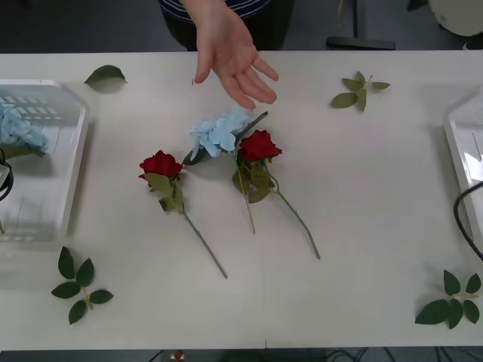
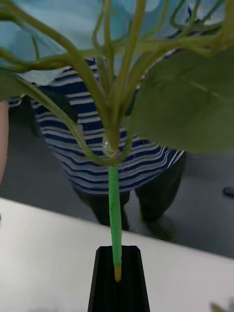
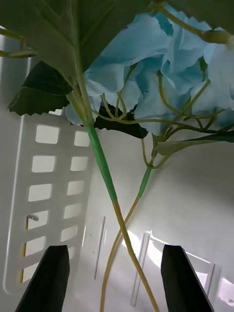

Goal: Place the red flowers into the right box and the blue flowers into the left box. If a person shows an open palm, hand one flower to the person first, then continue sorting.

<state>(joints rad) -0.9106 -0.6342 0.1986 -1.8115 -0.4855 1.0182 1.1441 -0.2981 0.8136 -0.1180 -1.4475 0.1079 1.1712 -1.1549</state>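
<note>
Right wrist view: the right gripper (image 2: 118, 273) has its black fingers (image 2: 105, 282) closed on the stem of a blue flower (image 2: 114, 204), in front of the person (image 2: 112, 146). The left gripper (image 3: 114, 278) stands part open, holding nothing, over blue flowers (image 3: 146, 83) in the left box (image 3: 53, 195). In the front view's upper centre, the open palm (image 1: 234, 56) hovers above a blue flower (image 1: 217, 132); two red flowers (image 1: 258, 145) lie mid-frame, and the right box (image 1: 456, 143) sits at the right edge.

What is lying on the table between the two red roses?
In the front view, the blue flower lies between the left rose and the right rose, slightly farther back.
</note>
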